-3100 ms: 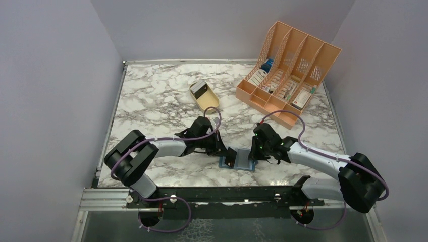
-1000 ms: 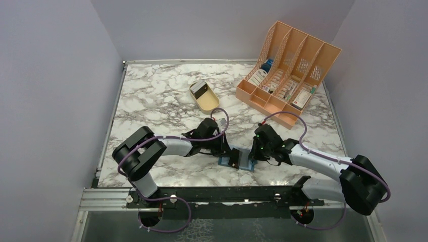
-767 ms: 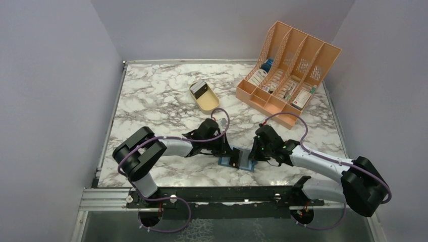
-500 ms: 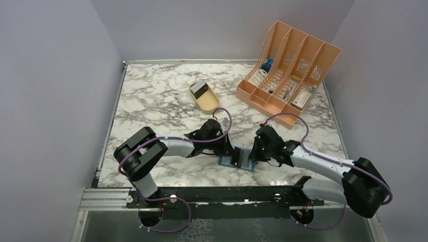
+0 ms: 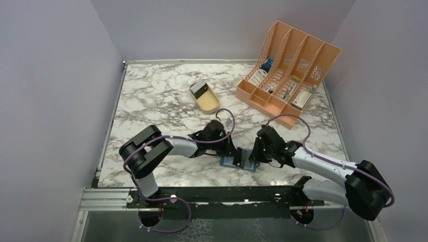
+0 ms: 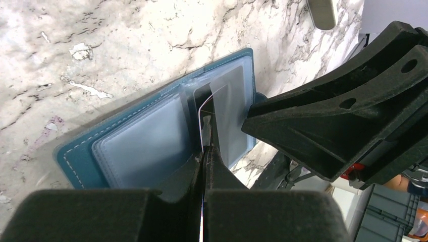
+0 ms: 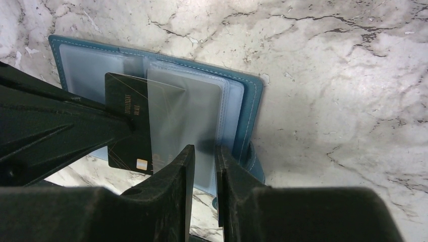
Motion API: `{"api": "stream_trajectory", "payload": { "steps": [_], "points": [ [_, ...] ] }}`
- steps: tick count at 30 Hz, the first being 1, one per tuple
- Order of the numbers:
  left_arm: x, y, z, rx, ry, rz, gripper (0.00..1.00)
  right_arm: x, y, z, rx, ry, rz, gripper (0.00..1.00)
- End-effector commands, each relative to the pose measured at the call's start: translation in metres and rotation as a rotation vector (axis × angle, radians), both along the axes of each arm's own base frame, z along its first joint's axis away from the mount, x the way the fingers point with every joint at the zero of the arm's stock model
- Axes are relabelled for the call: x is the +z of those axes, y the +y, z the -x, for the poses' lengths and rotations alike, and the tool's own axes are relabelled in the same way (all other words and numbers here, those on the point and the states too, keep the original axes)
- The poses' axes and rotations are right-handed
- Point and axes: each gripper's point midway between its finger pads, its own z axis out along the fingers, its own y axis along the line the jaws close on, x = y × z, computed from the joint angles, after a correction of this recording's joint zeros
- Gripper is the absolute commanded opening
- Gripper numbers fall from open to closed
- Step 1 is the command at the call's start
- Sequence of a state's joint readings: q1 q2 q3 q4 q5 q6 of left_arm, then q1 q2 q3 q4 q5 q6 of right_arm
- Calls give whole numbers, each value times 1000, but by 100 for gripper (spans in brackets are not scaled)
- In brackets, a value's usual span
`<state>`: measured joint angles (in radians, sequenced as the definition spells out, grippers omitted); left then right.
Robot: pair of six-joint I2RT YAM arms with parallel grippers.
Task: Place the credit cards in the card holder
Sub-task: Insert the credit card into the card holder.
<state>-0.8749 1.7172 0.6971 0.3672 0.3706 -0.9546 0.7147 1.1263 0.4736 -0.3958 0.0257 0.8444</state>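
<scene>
The card holder [image 5: 241, 162] lies open near the table's front edge, with pale blue pockets [image 6: 144, 143] and a teal back [image 7: 251, 108]. My left gripper [image 5: 230, 150] [image 6: 205, 149] is shut on a black credit card [image 7: 127, 118], seen edge-on in the left wrist view [image 6: 202, 121]. The card's far end sits under a raised clear pocket leaf [image 7: 185, 113]. My right gripper [image 5: 256, 155] [image 7: 204, 149] has its jaws nearly together on the near edge of that leaf, at the holder's right half. Two more cards [image 5: 200, 88], one black and one pale, lie in the tan tray [image 5: 209, 105].
An orange slotted file rack [image 5: 287, 65] with small items stands at the back right. The tan tray is behind the left arm. Grey walls close in the table's left, back and right sides. The two grippers almost meet over the holder.
My left gripper has moved slightly right with the black card, closer to the holder's middle. The right gripper has stayed on the holder's right half.
</scene>
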Motion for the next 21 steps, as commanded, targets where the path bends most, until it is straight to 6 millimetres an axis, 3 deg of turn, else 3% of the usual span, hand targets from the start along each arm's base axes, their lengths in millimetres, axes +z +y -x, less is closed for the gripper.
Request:
{"api": "stream_trajectory", "payload": {
  "steps": [1,21],
  "points": [
    [-24,8,0,20,-3,-93,0,-9,-4,7,-14,27,14,22],
    [-33,8,0,40,9,-104,0,-17,-1,18,3,55,-31,17]
  ]
}}
